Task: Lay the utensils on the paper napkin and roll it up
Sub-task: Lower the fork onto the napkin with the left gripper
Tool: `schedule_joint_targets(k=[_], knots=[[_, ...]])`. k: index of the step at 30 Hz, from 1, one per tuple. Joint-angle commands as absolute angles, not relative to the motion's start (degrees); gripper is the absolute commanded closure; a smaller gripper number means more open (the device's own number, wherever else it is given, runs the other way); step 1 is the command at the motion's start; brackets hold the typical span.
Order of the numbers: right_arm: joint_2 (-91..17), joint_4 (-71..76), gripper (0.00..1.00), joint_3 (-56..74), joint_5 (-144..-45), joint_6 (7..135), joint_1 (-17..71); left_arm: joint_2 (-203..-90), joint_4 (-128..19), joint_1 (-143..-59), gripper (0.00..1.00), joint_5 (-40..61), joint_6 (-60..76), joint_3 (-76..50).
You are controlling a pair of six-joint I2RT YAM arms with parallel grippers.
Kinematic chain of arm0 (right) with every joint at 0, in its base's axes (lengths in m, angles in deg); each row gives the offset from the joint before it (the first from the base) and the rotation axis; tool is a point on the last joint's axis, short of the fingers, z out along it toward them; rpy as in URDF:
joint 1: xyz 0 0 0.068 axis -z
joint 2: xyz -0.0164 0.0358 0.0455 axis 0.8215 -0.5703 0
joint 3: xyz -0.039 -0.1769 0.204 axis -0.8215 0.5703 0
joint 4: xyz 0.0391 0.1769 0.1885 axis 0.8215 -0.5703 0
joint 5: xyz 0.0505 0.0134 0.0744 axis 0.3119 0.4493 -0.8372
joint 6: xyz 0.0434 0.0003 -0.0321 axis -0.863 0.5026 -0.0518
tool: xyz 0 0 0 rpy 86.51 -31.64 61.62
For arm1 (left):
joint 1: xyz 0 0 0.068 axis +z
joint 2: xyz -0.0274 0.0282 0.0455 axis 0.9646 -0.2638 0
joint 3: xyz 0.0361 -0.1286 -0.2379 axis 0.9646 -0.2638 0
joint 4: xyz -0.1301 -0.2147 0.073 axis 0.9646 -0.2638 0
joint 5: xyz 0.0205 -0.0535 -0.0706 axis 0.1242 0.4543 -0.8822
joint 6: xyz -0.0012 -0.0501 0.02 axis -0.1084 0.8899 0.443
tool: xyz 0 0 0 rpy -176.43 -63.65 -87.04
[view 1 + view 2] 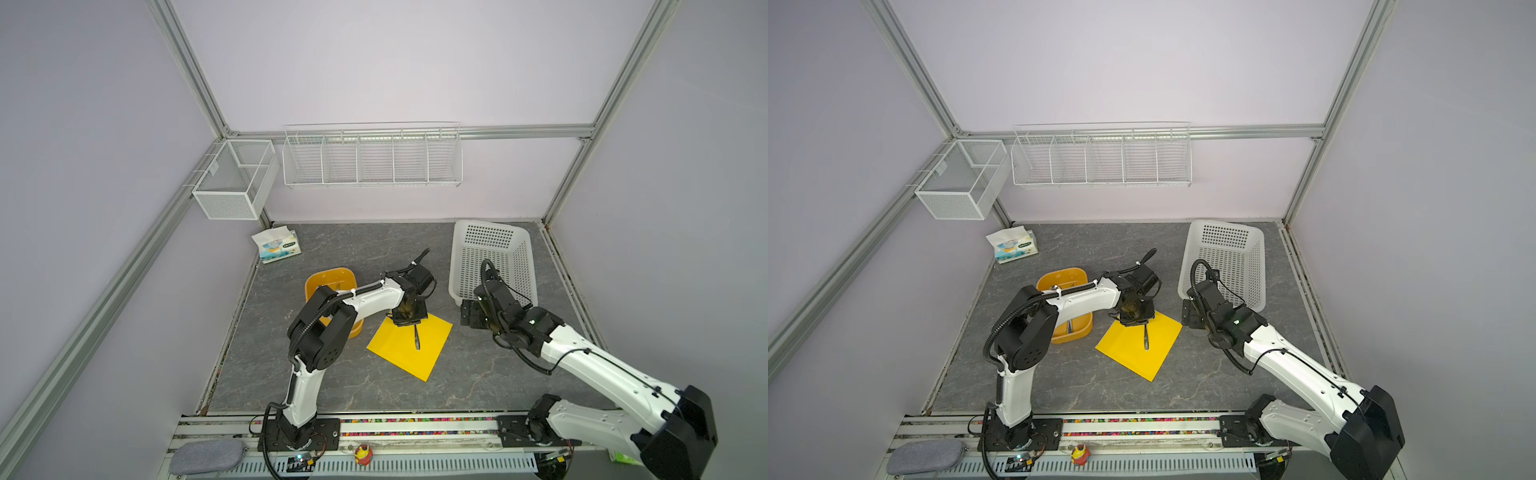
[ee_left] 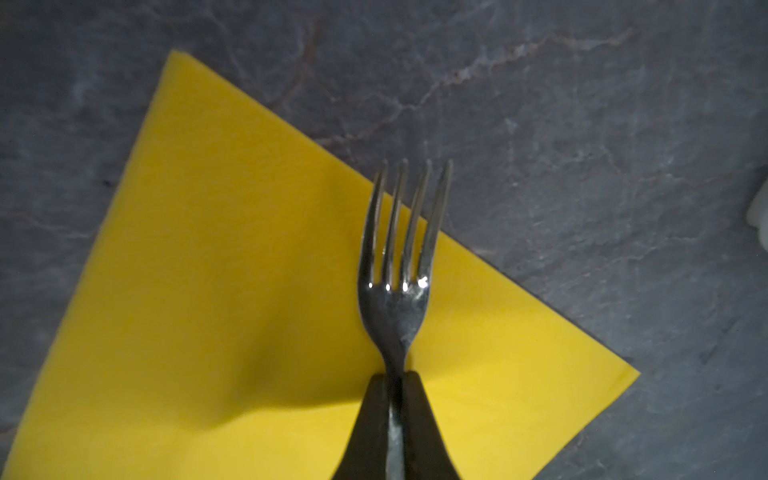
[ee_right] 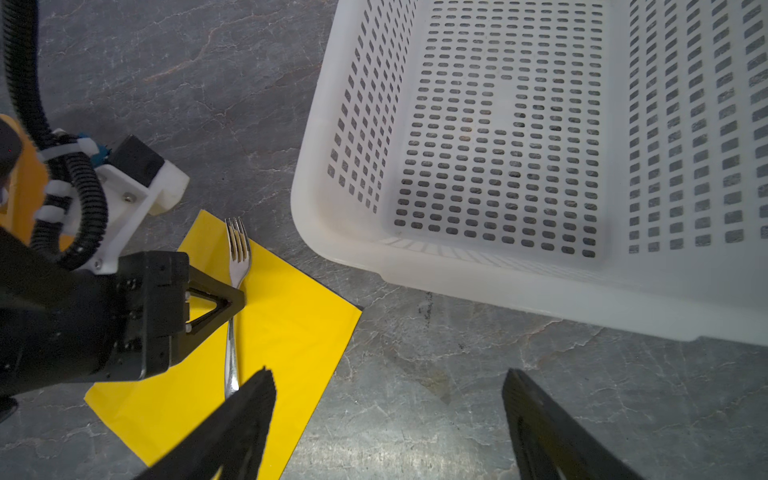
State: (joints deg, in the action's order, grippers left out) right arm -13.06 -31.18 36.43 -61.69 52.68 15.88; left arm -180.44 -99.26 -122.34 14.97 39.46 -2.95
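Paper napkin, a bright yellow square, lies flat on the grey stone-look table near the middle, turned like a diamond. A silver fork lies along it, with its handle toward the near side. Its four tines point toward the far side, their tips reaching just past the napkin's edge over the table. The left gripper reaches down from the left, its two black fingers pinching the fork's neck just behind the head. Just right of the napkin hovers the right gripper, fingers spread wide over bare table. Left of the napkin, partly under the left arm, stands an orange-yellow tray. Inside it lies a second silver utensil, mostly hidden by the arm, so its kind cannot be told. Farther right, just beyond the right gripper, stands a white perforated plastic basket, the table showing through its slotted floor. At the table's far left corner sits a white-and-blue tissue pack. On the walls beyond hang a white mesh box at left and a long white wire rack with five compartments.
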Motion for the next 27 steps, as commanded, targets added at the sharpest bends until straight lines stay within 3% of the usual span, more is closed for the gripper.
schedule_joint_targets(k=[1,27], knots=[[-12.2,-32.5,0.11,35.7,-61.3,53.1,16.3,-178.0,-99.7,-122.5,0.91,16.4,40.8,-3.7],[-12.6,-32.7,0.11,35.9,-60.9,53.3,16.3,-177.7,-97.8,-122.6,0.90,15.4,42.4,-5.6]])
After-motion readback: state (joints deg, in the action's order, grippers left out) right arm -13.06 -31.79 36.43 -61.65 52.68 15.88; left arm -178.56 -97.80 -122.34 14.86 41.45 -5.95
